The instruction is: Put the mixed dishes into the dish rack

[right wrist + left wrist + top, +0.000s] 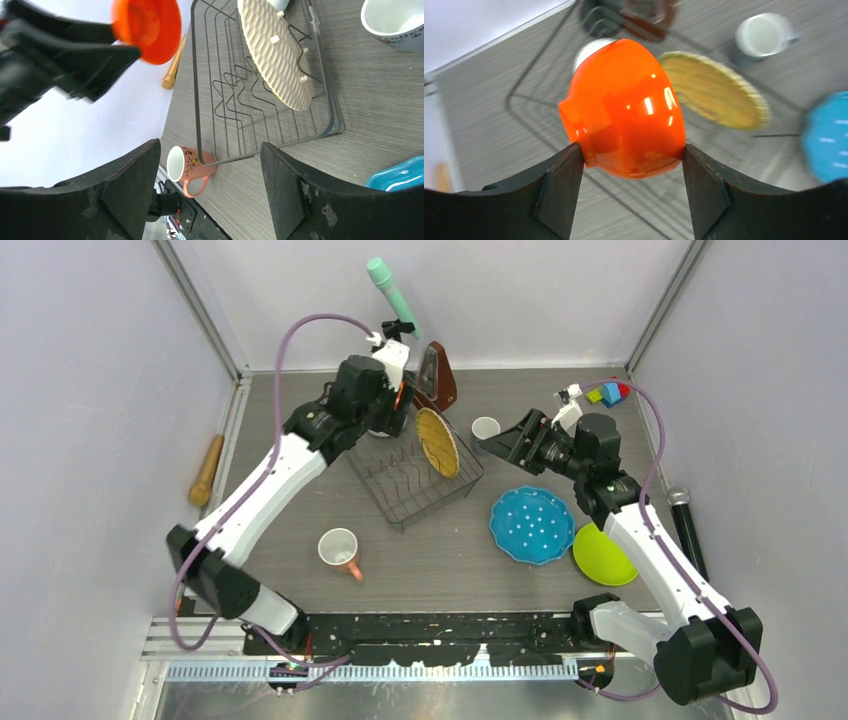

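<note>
Orange bowl (624, 107) clamped in left tool (631, 150) above dish rack (405, 495); right tool (210, 146) apart, empty.

My grey worktop (440, 570) carries the dish rack (392, 485) mid-back, pink mug (340, 550) on its side in front, blue dotted plate (531, 524) w/ lime plate (603, 560) just beside at my right, small grey mug (485, 428) further back
</note>
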Motion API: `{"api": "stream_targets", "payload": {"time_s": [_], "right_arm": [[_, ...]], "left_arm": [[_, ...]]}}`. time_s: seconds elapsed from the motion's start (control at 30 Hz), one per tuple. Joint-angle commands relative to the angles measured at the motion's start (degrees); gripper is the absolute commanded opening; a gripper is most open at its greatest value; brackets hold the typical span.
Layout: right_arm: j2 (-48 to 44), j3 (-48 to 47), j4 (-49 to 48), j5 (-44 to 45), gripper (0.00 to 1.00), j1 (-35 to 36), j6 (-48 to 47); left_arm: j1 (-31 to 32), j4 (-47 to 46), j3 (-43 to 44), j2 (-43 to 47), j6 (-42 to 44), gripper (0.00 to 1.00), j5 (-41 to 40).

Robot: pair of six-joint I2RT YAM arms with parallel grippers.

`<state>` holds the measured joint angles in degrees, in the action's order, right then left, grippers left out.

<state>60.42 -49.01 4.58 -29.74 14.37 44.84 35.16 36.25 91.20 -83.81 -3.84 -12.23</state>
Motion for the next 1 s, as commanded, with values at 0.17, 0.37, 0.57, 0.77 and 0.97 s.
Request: {"api": "stream_targets", "payload": {"time_s": [0.17, 0.37, 0.57, 0.77, 0.97], "right_arm": [[-3.7, -4.3, 1.9, 1.0, 0.79, -0.6, -3.8], [-5.6, -4.1, 3.6, 0.6, 0.79, -0.8, -4.8], [-7.1, -3.9, 5.1, 0.7, 0.78, -1.1, -5.8], [-7.0, -3.5, 5.1, 0.6, 0.78, -1.1, -5.6], [-6.6, -3.5, 5.2, 0.6, 0.78, -1.1, -5.6]], "left_arm": [[0.1, -0.2, 5.5, -14.4, 19.2, 0.0, -26.6], [-0.1, 5.7, 14.2, -25.9, 20.8, 0.0, -33.9], [-0.7, 5.3, 15.3, -31.7, 20.5, 0.0, -35.5], [-4.1, 2.0, 17.1, -34.1, 18.7, 0.0, -37.6], [-5.3, 1.5, 20.9, -36.0, 18.2, 0.0, -36.7]]}}
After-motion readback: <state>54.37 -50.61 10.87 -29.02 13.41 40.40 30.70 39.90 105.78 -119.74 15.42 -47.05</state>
